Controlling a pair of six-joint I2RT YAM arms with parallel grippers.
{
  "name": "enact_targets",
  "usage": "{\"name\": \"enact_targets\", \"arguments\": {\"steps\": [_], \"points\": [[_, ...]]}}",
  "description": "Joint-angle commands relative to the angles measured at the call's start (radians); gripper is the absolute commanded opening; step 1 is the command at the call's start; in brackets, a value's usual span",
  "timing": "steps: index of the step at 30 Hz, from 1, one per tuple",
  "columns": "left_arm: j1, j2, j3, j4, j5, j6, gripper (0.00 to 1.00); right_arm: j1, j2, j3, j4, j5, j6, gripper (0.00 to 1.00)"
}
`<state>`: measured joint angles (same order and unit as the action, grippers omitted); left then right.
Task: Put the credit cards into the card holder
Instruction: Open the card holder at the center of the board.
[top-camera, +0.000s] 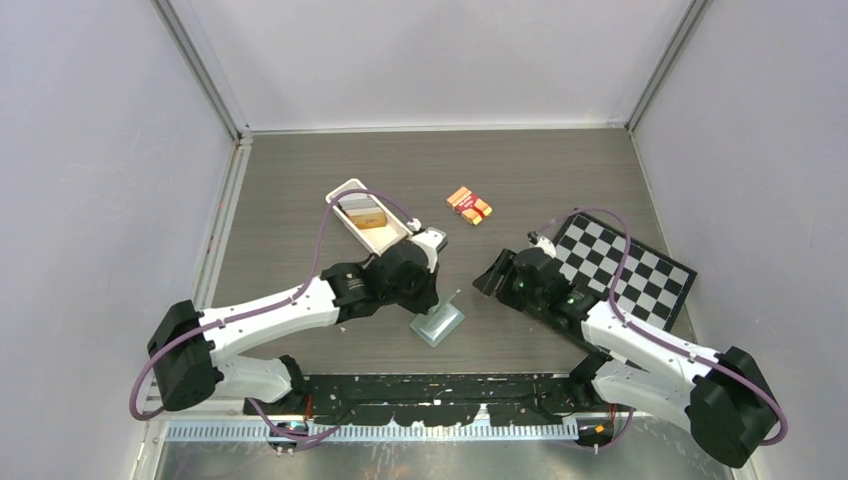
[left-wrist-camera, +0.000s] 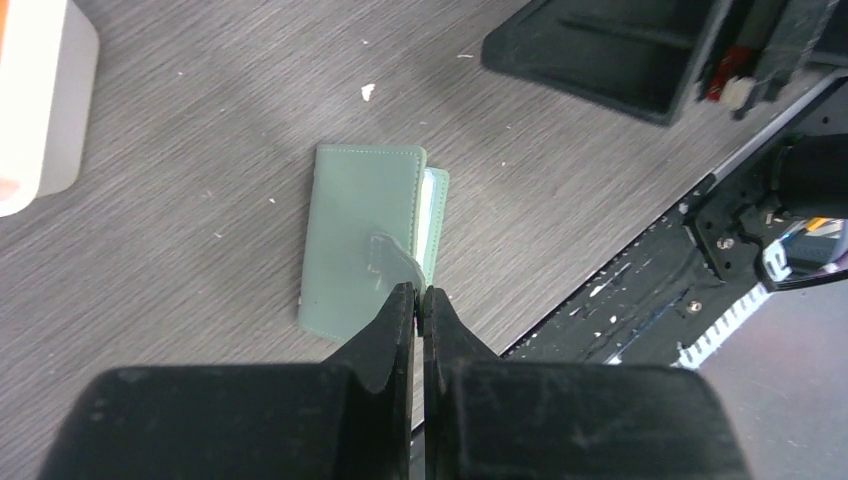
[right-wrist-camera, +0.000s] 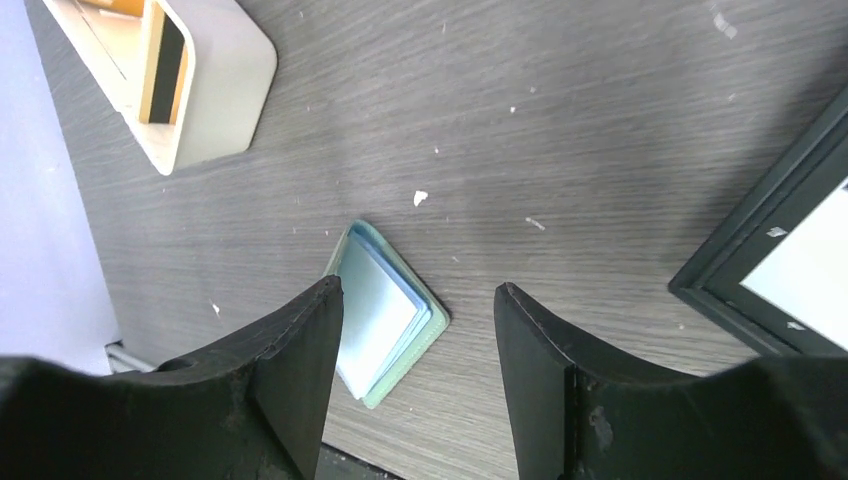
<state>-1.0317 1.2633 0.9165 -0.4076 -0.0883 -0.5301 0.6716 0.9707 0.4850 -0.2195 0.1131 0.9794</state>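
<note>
**A:** left claw (left-wrist-camera: 420, 300) is clenched on the tab (left-wrist-camera: 392, 258) of the card holder (left-wrist-camera: 360, 230), which lies on the bench (left-wrist-camera: 200, 150) by the near edge. Right claw (right-wrist-camera: 418, 290) hangs released above it.

**B:** that thin tab could slip out, or the pull drags the whole holder off the edge imo.

tray (left-wrist-camera: 48, 110) cropped, card holder (right-wrist-camera: 383, 300) partly hidden

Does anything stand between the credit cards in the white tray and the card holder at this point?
Yes. The left gripper, shut on the clasp tab of the card holder, lies with its arm over the table, directly between the holder and the white tray that holds the credit cards.
</note>
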Motion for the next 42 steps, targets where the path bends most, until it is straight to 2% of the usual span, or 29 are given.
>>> {"name": "enact_targets", "arguments": {"steps": [1, 6, 10, 13, 15, 19, 29, 42], "points": [[0.022, -0.003, 0.004, 0.100, 0.066, -0.057, 0.00, -0.004, 0.032, -0.060, 0.136, -0.097, 0.067, 0.62], [0.025, 0.040, -0.003, 0.201, 0.149, -0.160, 0.00, -0.003, 0.013, -0.099, 0.163, -0.132, 0.117, 0.55], [0.024, 0.092, -0.028, 0.337, 0.209, -0.262, 0.00, -0.004, -0.046, -0.109, 0.132, -0.116, 0.113, 0.54], [0.028, 0.106, -0.040, 0.355, 0.176, -0.297, 0.00, -0.003, -0.088, -0.113, 0.084, -0.100, 0.119, 0.54], [0.059, 0.093, -0.070, 0.350, 0.130, -0.308, 0.00, -0.003, -0.111, -0.123, 0.057, -0.075, 0.136, 0.52], [0.174, 0.068, -0.159, 0.385, 0.157, -0.325, 0.00, -0.003, -0.121, -0.155, 0.100, -0.089, 0.171, 0.49], [0.263, 0.023, -0.231, 0.310, 0.193, -0.263, 0.00, -0.003, 0.054, -0.116, 0.272, -0.210, 0.163, 0.42], [0.269, -0.005, -0.262, 0.199, 0.114, -0.219, 0.00, -0.001, 0.228, -0.070, 0.367, -0.265, 0.156, 0.35]]}}
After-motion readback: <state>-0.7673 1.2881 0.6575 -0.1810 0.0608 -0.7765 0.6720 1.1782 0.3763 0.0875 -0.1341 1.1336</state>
